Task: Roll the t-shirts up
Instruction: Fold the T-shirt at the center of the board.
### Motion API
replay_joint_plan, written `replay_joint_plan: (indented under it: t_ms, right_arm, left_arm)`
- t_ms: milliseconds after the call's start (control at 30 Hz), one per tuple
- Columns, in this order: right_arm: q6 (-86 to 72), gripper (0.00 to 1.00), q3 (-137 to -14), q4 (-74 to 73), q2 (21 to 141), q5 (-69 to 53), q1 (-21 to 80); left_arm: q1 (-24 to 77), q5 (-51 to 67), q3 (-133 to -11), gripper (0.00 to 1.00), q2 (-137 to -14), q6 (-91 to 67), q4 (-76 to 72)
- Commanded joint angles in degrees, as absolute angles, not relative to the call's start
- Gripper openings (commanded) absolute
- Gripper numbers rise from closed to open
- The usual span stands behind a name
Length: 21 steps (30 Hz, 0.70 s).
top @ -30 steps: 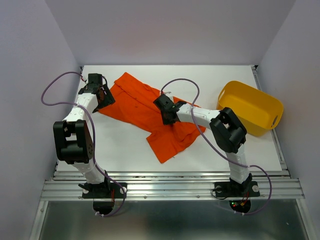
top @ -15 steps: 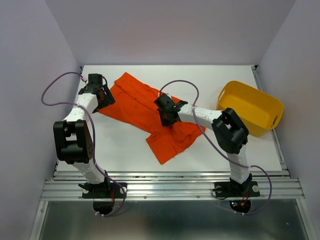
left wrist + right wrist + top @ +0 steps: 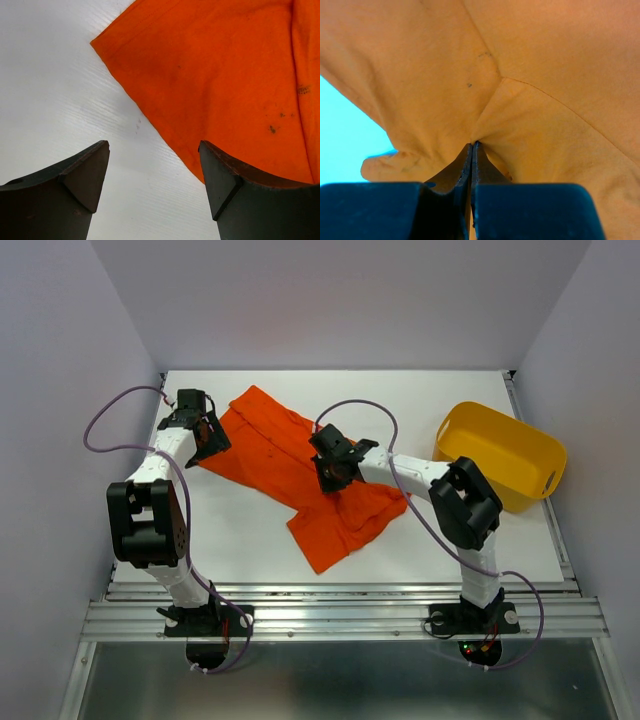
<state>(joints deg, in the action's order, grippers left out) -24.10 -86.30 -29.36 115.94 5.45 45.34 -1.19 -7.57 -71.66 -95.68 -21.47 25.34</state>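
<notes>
Left claw (image 3: 207,435) of mine sits near the far left corner of the white table (image 3: 250,540), and it is spread wide. From its own camera, the gap between the two dark fingers (image 3: 155,150) shows bare table (image 3: 50,75) on one side. On the other side is the hemmed edge of the orange-red t-shirt (image 3: 225,75). One finger (image 3: 82,175) is over the table and the other is right at the cloth's edge. I cannot tell whether either one touches down.

From above, the t-shirt (image 3: 270,455) lies in a slanted band. It begins just beside my left claw, crosses the middle of the table, and ends in a rumpled patch pointing toward the near edge.

My right claw (image 3: 330,475) is on the shirt at about the middle of the table. It is closed tight on a pinch of the cloth. Its own camera shows the fingers (image 3: 471,145) pressed together with a fold of the t-shirt (image 3: 545,75) caught at the tips, and creases fan out from that point.

Farthest right, a yellow tub (image 3: 553,445) stands at the right edge of the table, mouth upward. Only its own yellow plastic shows inside. The shirt's nearest edge is near the tub and does not touch it.
</notes>
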Motion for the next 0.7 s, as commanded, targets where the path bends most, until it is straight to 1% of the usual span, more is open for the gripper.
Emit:
replay_joint_plan:
  t_ms: [0, 400, 500, 533, 567, 667]
  right_arm:
    - [-22.4, 0.01, -88.3, -28.9, 111.9, 1.9, 45.2]
    - [-22.4, 0.01, -89.1, -28.9, 112.3, -5.0, 45.2]
    - [-22.7, 0.04, -88.9, -28.9, 112.4, -5.3, 44.7]
    - [-22.8, 0.16, -88.8, -29.0, 112.4, -5.2, 44.6]
    - [-22.8, 0.33, -88.7, -29.0, 112.0, -4.2, 44.6]
    - [-22.5, 0.45, -88.2, -29.4, 110.7, -2.6, 44.6]
  left_arm:
    - [-0.7, -7.6, -70.9, 0.83, -92.6, -20.7, 25.1]
    - [-0.4, -7.6, -70.3, 0.83, -92.5, -21.0, 25.0]
    - [-0.4, -7.6, -70.1, 0.83, -92.5, -21.0, 25.0]
    - [-0.4, -7.6, -70.2, 0.83, -92.5, -21.0, 25.1]
    - [-0.4, -7.5, -70.2, 0.83, -92.6, -21.1, 25.0]
    - [-0.4, -7.5, -70.5, 0.83, -92.7, -21.4, 25.1]
